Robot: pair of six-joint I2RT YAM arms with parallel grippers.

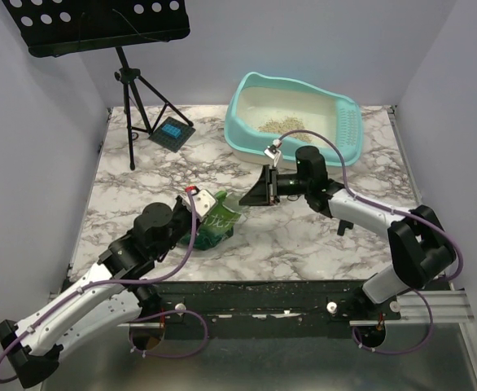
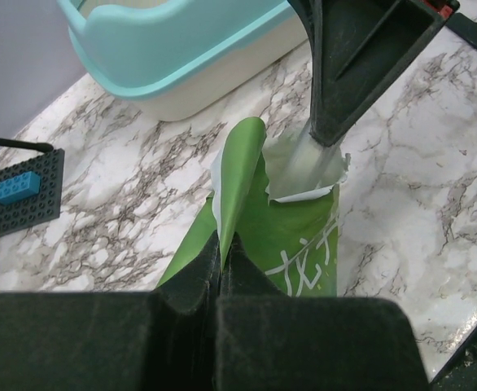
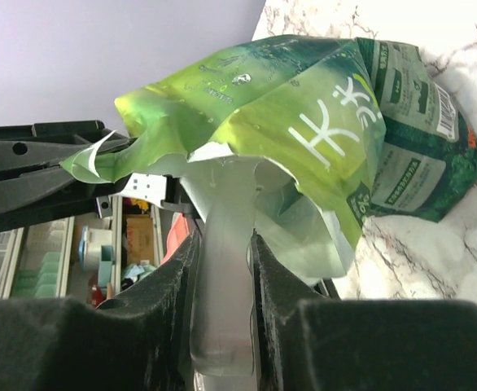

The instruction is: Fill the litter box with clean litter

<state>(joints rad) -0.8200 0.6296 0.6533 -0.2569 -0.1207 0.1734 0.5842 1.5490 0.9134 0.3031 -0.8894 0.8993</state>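
Scooping seems underway: left end effector (image 2: 222, 244) pinches the bag (image 2: 295, 236) at its lip; right end effector (image 3: 222, 238) clamps the scoop (image 3: 226, 195) inside it. Next move probably calls for lifting a level load to the box (image 1: 247, 134).

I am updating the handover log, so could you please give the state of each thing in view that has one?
litter box: upright, only a small patch of clean litter inside
green bag: torn open, top edge pinched up
clear scoop: front end inside the bag mouth
left gripper: shut on green bag
right gripper: shut on clear scoop
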